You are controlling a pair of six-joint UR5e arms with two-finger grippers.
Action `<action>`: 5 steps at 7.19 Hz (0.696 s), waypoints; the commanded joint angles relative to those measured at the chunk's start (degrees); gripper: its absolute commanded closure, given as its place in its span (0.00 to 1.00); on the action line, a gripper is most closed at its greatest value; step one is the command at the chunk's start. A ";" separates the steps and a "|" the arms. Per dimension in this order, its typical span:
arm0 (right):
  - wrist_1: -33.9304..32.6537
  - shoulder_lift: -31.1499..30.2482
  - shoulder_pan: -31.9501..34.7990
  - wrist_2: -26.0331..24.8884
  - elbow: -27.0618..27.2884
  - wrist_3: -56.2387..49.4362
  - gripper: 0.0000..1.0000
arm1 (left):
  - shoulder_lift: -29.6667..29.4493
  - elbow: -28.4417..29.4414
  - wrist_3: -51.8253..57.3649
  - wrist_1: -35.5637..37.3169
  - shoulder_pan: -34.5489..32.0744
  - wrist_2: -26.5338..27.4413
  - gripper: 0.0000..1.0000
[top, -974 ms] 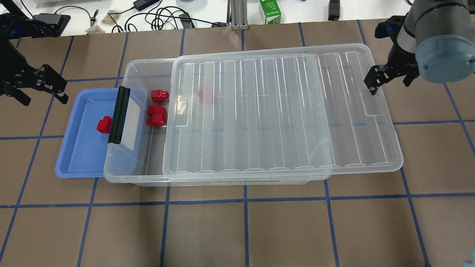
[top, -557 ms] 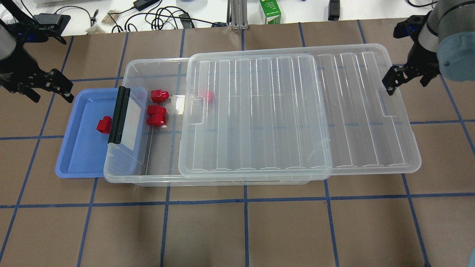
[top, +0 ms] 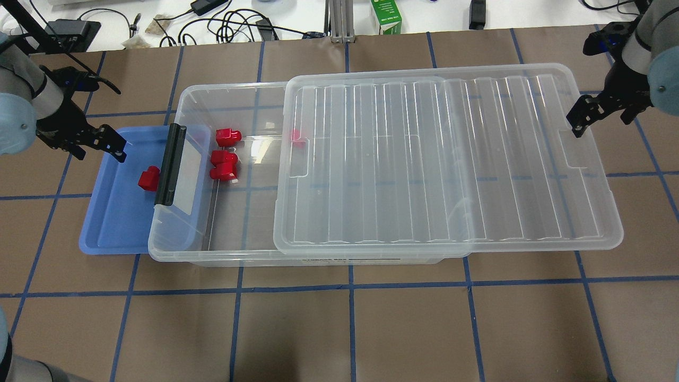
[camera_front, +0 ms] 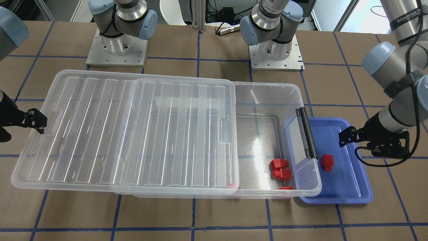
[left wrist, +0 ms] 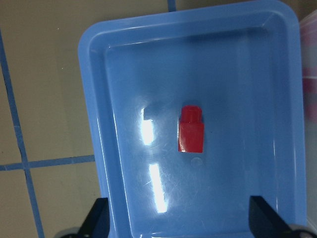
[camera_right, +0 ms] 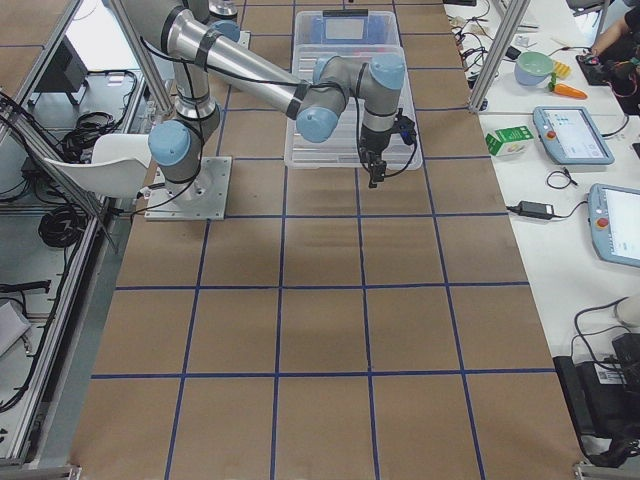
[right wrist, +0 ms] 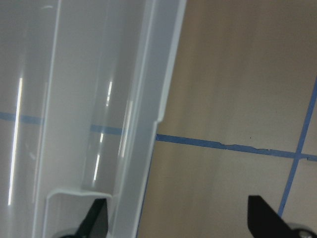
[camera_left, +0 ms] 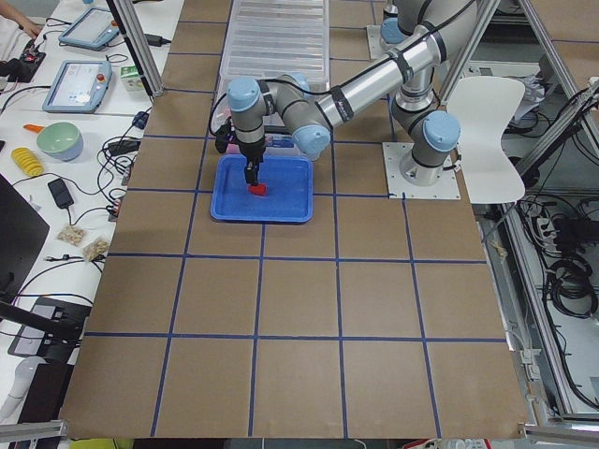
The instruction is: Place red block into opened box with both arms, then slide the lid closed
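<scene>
The lid (top: 445, 159) overlies most of the box (top: 228, 95), blurring a red piece (top: 298, 137) under its left edge; the box's front label (top: 350, 260) is unreadable. The left gripper (left wrist: 181, 220) and right gripper (right wrist: 176, 218) both gape empty; the red block (top: 149, 178) lies in the blue tray (top: 114, 223) at frame left.

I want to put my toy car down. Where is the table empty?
Both ends of the table are bare: past the blue tray and past the lid. Crowded: the middle, with the box, and by the left gripper and right gripper.
</scene>
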 commanded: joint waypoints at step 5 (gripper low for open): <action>0.38 -0.18 -1.63 -0.22 -0.49 0.18 0.00 | -7.61 -2.57 -1.43 6.46 -0.48 -0.96 0.02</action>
